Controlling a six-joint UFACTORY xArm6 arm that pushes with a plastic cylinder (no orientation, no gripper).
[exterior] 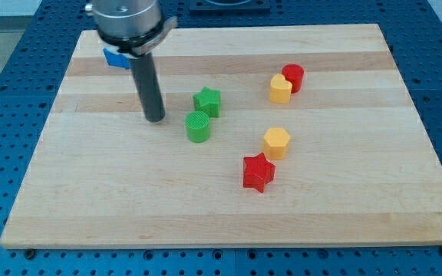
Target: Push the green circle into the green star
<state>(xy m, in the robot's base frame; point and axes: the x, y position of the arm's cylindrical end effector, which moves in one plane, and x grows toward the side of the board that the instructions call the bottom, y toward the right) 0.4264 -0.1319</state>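
Note:
The green circle (198,126) stands on the wooden board (113,192) near the middle. The green star (207,101) sits just above it and slightly to its right; the two look nearly touching. My tip (155,119) rests on the board to the left of the green circle, with a small gap between them, and level with its top edge.
A red circle (293,77) and a yellow heart (280,89) touch at the upper right. A yellow hexagon (276,142) and a red star (258,172) lie right of centre. A blue block (115,58) is partly hidden behind the rod at the upper left.

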